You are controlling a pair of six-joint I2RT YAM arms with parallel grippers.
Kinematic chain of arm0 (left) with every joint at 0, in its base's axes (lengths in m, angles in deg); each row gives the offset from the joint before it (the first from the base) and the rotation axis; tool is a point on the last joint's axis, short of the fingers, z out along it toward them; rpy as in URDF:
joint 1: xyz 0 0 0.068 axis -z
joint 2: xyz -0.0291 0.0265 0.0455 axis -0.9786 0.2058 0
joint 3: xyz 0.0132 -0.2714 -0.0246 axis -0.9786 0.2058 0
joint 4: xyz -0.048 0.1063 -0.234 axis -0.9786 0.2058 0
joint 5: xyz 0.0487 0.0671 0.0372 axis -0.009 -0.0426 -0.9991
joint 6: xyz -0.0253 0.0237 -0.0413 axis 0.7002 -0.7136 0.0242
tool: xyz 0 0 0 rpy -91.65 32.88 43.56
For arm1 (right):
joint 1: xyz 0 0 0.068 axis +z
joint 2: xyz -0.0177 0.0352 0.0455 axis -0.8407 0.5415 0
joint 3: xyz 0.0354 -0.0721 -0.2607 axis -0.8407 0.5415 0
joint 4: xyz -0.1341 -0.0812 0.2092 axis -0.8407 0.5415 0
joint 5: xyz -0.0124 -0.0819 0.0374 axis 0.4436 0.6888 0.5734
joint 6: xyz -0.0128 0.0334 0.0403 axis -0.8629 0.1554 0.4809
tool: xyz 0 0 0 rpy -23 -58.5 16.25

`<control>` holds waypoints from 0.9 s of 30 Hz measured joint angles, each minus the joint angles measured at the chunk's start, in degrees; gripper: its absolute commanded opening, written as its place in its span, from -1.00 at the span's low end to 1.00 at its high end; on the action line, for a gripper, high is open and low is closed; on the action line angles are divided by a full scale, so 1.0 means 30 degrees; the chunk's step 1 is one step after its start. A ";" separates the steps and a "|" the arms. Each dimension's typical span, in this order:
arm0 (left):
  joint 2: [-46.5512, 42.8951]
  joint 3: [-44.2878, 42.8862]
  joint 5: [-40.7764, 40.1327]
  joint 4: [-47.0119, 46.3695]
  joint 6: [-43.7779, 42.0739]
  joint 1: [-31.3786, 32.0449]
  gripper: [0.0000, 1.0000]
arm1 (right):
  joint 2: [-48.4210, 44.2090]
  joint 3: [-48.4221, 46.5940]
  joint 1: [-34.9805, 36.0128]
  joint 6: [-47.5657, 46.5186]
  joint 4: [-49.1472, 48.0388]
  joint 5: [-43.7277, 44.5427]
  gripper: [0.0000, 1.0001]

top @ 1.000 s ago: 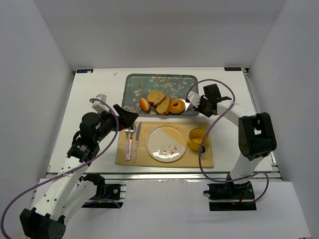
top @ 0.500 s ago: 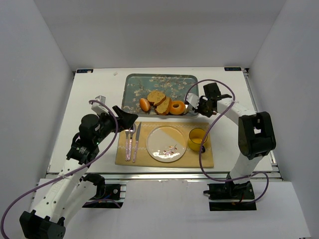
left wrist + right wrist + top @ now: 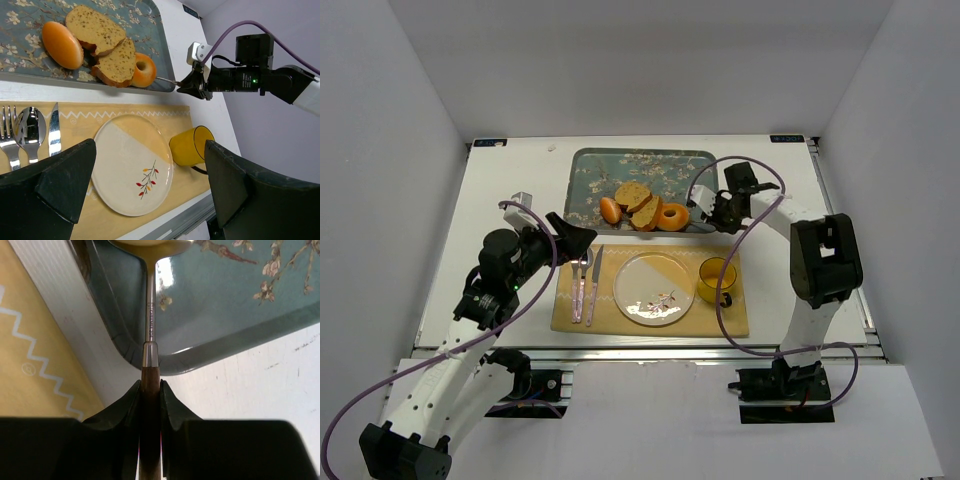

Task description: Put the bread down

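The bread (image 3: 671, 216), a glossy golden ring, lies at the tray's (image 3: 582, 172) front right, leaning against a brown slice. The left wrist view shows the bread (image 3: 144, 70) with a thin metal rod reaching its right side. That rod belongs to a wooden-handled utensil (image 3: 150, 315), and my right gripper (image 3: 150, 386) is shut on the handle. The right gripper (image 3: 706, 210) sits just right of the tray's corner. My left gripper (image 3: 574, 232) hangs open above the cutlery, left of the plate; nothing lies between the left gripper's (image 3: 150, 145) fingers.
Two brown bread slices (image 3: 638, 200) and an orange oval roll (image 3: 610, 210) share the tray. On the yellow placemat (image 3: 732, 320) are a plate (image 3: 653, 288), a yellow cup (image 3: 715, 278), and a fork, spoon and knife (image 3: 585, 280). Walls enclose the table.
The right gripper has moved left with the utensil, bringing its tip up to the bread at the tray's corner. The left arm has barely moved.
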 measured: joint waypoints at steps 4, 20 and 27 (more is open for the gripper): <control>0.0000 0.0000 -0.0007 0.0080 0.0000 0.0000 0.96 | 0.0758 -0.1086 -0.0357 0.0568 0.1027 -0.0765 -1.00; 0.0576 -0.0007 -0.0007 0.0109 0.0000 0.0000 0.96 | 0.1923 -0.3424 -0.2827 0.2892 0.3592 -0.2849 -1.00; 0.0772 -0.0007 0.0015 -0.0066 0.0000 0.0000 0.96 | 0.1996 -0.3759 -0.3534 0.3235 0.4022 -0.3351 -1.00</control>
